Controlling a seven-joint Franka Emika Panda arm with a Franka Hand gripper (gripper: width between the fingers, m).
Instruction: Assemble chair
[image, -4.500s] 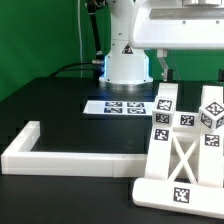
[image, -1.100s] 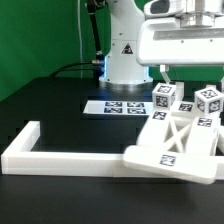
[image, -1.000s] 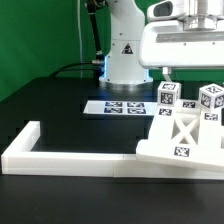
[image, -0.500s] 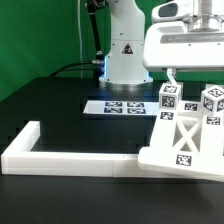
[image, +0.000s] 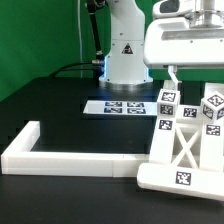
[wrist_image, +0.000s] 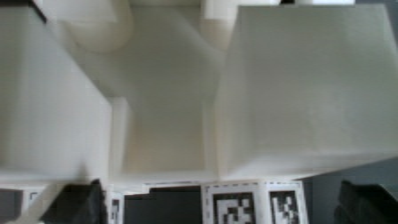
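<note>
A: On the black table (image: 60, 105), exterior view first: the chair part (image: 185, 150), a white cross-braced frame with tagged blocks standing at its far end, lies at the exterior view's right, its near bar touching the end of the white border rail (image: 60, 157).

B: Marker board?

A: The marker board (image: 118, 106) lies flat in front of the robot base (image: 125, 55), just beside the frame's far corner. No loose chair parts show elsewhere.

B: Gripper?

A: The gripper (image: 171, 79) hangs above the frame's far end; one pale fingertip (image: 170, 76) shows just over a tagged block (image: 167, 101), apart from it. Jaws spread wide, one tagged leg of the frame between them.

B: Wrist view?

A: Mostly blurred white surfaces, very close. I cannot tell which part is which. Tags (wrist_image: 231, 207) peek along one edge over the dark table.

B: Judgement on the step?

A: Looks like the frame has just been nudged. Advice: keep the fingers open, lift straight, and avoid pushing the frame off the rail, which squares it.
</note>
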